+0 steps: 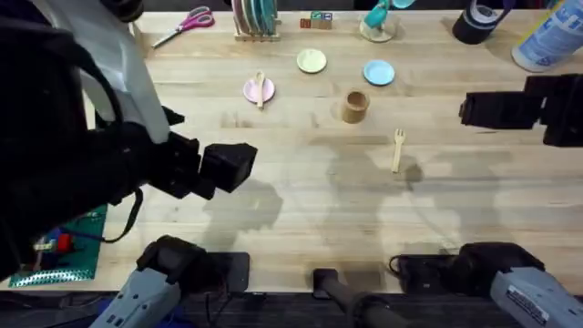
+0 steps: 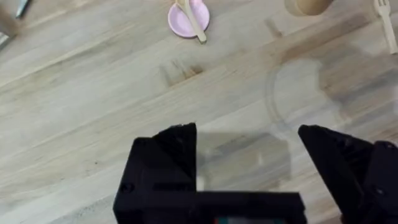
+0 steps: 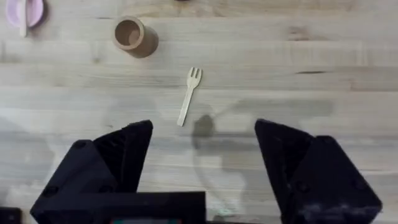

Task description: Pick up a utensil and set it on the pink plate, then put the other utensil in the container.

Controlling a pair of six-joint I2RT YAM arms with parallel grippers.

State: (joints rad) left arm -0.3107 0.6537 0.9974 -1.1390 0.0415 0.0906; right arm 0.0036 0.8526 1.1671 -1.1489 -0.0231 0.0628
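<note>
The small wooden spoon (image 1: 260, 88) (image 2: 193, 20) (image 3: 23, 15) lies across the pink plate (image 1: 250, 90) (image 2: 178, 22) (image 3: 36, 10) at the back of the table. Right of the plate stands the tan container (image 1: 355, 106) (image 2: 307, 5) (image 3: 133, 35), upright and with nothing in it. The wooden fork (image 1: 398, 148) (image 2: 387, 22) (image 3: 188, 96) lies flat on the table nearer than the container, tines pointing away. My left gripper (image 1: 239, 164) (image 2: 247, 129) is open and holds nothing, hovering left of the middle. My right gripper (image 1: 466, 109) (image 3: 204, 124) is open and holds nothing, above the table short of the fork.
A yellow plate (image 1: 311, 61) and a light blue plate (image 1: 379, 72) sit behind the container. Along the back edge are scissors (image 1: 187, 22), a plate rack (image 1: 255, 18), a black tape roll (image 1: 477, 24) and a bottle (image 1: 551, 38). A green board (image 1: 68, 251) lies front left.
</note>
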